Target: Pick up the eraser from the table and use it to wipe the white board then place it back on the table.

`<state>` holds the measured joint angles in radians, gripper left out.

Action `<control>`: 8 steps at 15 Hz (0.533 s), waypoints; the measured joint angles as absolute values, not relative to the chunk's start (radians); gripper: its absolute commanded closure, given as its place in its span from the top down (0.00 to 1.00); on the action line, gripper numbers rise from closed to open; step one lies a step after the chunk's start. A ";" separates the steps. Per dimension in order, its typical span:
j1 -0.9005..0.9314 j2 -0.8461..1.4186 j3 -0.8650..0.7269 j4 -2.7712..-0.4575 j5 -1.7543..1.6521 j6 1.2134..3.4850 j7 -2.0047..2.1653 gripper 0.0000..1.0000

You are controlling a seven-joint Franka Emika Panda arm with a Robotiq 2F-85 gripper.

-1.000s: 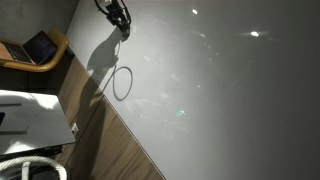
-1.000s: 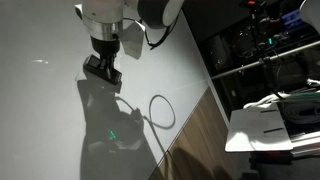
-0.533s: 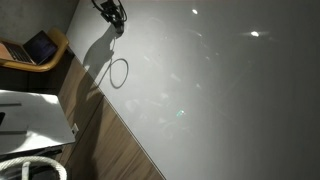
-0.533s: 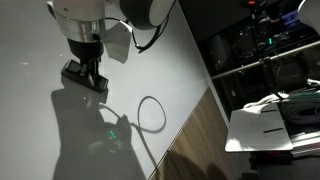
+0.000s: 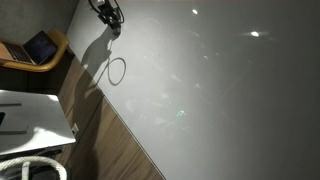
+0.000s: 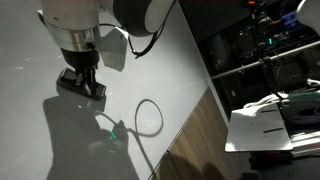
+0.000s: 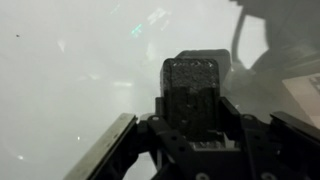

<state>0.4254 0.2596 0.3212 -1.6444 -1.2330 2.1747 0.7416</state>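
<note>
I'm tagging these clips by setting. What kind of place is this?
Probably a lab or office workspace. A very large white board fills most of the scene, a metal rack of dark equipment stands beside it, and an open laptop sits on a tan wooden seat.

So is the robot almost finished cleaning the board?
About halfway, it seems. Done: the eraser is off the table and clamped in the gripper. Happening now: the eraser is held against the white board, which looks like wiping. Left to do: finish wiping, then put the eraser back on the table.
</note>
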 measured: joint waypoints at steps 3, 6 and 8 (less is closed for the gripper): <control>0.414 0.250 0.307 -1.691 -1.233 2.179 0.742 0.29; 0.373 0.205 0.278 -1.803 -1.235 2.181 0.742 0.29; 0.334 0.165 0.254 -1.886 -1.236 2.182 0.742 0.29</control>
